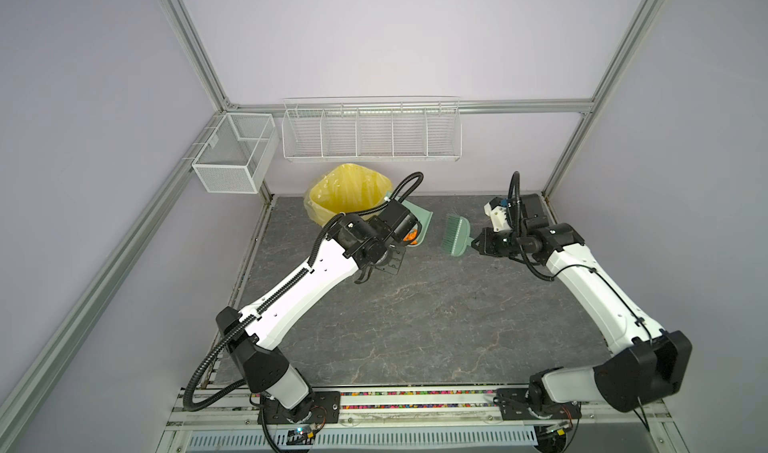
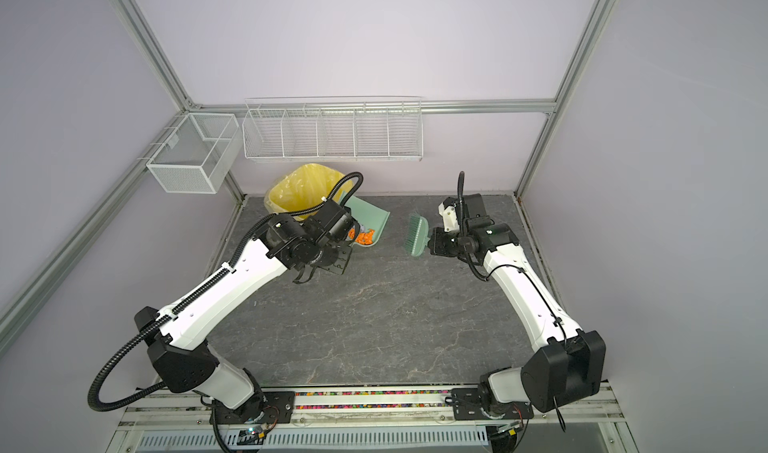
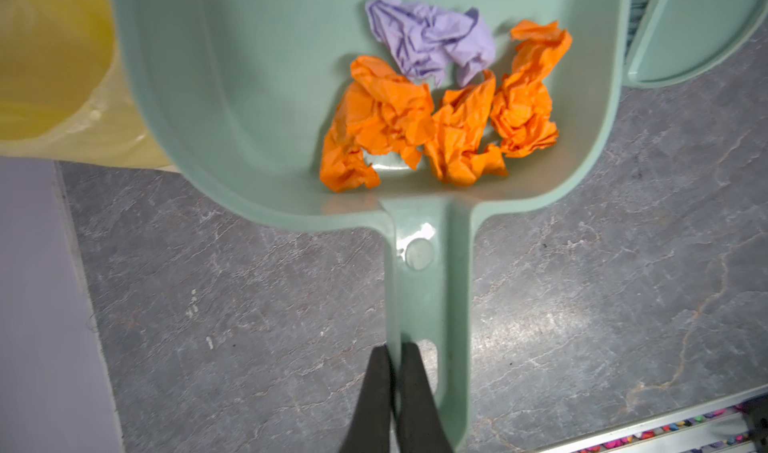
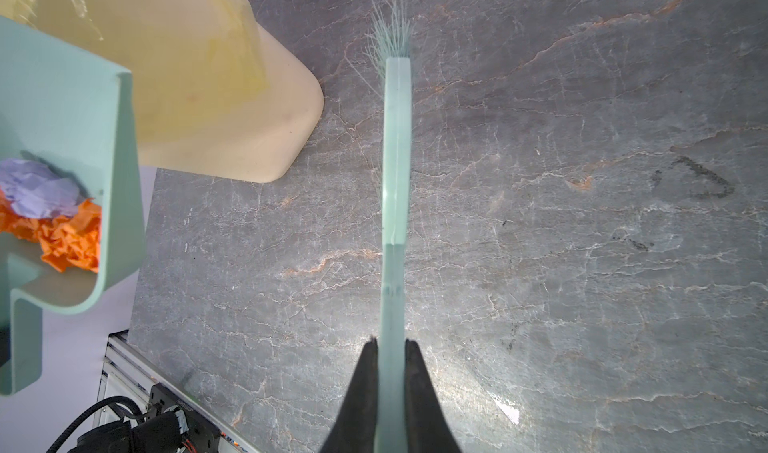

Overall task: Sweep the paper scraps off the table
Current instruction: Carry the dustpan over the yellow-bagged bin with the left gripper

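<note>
While the left end effector (image 3: 395, 347) is clenched on the dustpan (image 3: 249, 97) handle, the scraps (image 3: 440, 110), orange and lavender, lie bunched at the pan's handle end, with the pan raised beside the yellow bin (image 1: 328, 197). Emptying looks like the step in hand. Bring the pan's open lip over the bin's rim first, then tilt gently so the wads slide rather than bounce out. The right end effector (image 4: 390, 340) grasps the brush (image 4: 397, 160), held apart to the right, so that side is free. The bin sits at the table's (image 1: 415, 305) back edge under a wire rack (image 1: 370, 130), so headroom looks limited. None shows on the open table.
</note>
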Tool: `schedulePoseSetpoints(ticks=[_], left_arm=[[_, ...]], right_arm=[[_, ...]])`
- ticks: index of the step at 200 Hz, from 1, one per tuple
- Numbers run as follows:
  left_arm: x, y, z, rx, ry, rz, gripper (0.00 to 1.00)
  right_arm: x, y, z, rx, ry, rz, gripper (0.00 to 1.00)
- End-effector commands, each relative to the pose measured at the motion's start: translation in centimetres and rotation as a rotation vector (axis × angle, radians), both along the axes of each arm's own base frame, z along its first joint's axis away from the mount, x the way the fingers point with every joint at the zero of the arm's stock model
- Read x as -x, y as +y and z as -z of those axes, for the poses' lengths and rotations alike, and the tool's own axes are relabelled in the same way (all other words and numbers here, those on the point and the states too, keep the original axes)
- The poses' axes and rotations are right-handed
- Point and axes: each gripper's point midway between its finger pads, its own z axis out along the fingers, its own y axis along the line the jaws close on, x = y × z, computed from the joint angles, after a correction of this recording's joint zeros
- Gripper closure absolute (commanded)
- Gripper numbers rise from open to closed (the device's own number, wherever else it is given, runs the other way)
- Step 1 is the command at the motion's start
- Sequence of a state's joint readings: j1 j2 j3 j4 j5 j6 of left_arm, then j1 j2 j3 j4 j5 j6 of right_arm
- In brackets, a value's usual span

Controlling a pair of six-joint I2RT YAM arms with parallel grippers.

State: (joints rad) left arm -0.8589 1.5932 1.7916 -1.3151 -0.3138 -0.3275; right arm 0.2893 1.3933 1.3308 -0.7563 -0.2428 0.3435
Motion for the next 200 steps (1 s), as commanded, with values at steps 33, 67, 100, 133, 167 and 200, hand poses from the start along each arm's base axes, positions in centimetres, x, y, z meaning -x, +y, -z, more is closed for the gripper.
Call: schedulePoseSetpoints(ticks=[33,67,100,133,167,200], left_arm=[[-2.3,3.3,-3.7,-0.061,-0.097,-0.052,1.00],[-3.2,5.3,-4.7,-0.093,-0.107,-0.091,1.00],[-3.5,7.7,-5.2,-0.141,-0.113,-0.125,1.00],[-4.6,10.0,-6.7,-0.136,-0.146,-0.181,1.00],[-5.5,12.2,-7.5,-0.151,-0.167,-0.225,1.00],[-6.6,13.8,-7.3,-0.212,-0.187,-0.265,1.00]], right_arm=[[0.2,0.1,0.7,-0.017,0.001,-0.012,0.93],[0.2,0.3,0.8,-0.024,0.009,-0.020,0.93],[0.5,0.2,0.9,-0.022,0.011,-0.022,0.93],[0.6,0.1,1.0,-0.026,0.009,-0.016,0.93],[0.6,0.3,1.0,-0.031,0.013,-0.025,0.93],[0.7,0.2,1.7,-0.020,0.031,-0.027,0.93]])
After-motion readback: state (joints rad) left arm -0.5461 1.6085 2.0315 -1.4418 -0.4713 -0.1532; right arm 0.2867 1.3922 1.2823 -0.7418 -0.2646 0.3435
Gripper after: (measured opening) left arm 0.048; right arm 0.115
